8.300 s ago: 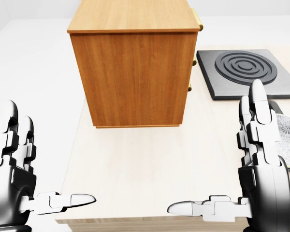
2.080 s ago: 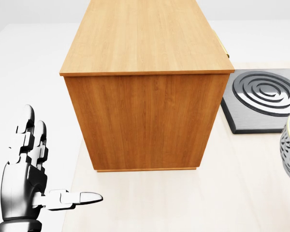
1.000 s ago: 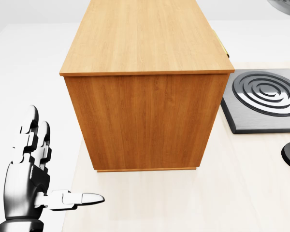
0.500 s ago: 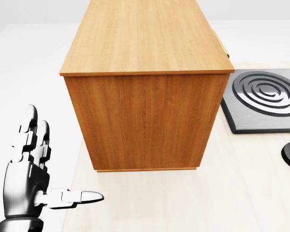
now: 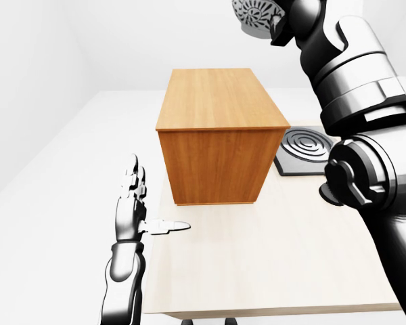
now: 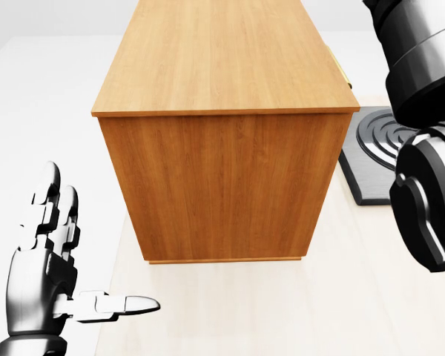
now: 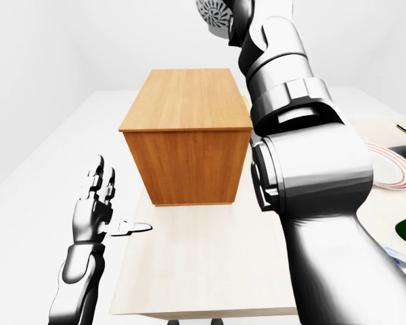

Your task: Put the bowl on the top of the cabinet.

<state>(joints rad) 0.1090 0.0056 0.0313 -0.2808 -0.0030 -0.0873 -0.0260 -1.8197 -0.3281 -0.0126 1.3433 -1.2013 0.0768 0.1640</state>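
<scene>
The right hand (image 5: 284, 24) grips the bowl (image 5: 257, 12) high above the cabinet (image 5: 220, 108), fingers closed on its rim. The left hand (image 6: 48, 285) hangs open. Released this high, the bowl could bounce off onto the counter (image 5: 271, 257).

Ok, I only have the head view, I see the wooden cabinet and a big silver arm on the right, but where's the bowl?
Observer: The patterned grey bowl is held high at the top edge of the left-eye view, above the brown wooden cabinet.
Operator: Is the right hand gripping it?
Observer: The right hand is at the bowl's rim, but its fingers are mostly cut off, so I cannot tell the grip.
Operator: And what's beyond the black spiral-ringed stove plate?
Observer: In the right-eye view a white plate with a red rim lies on the light wooden table, further right.
</scene>
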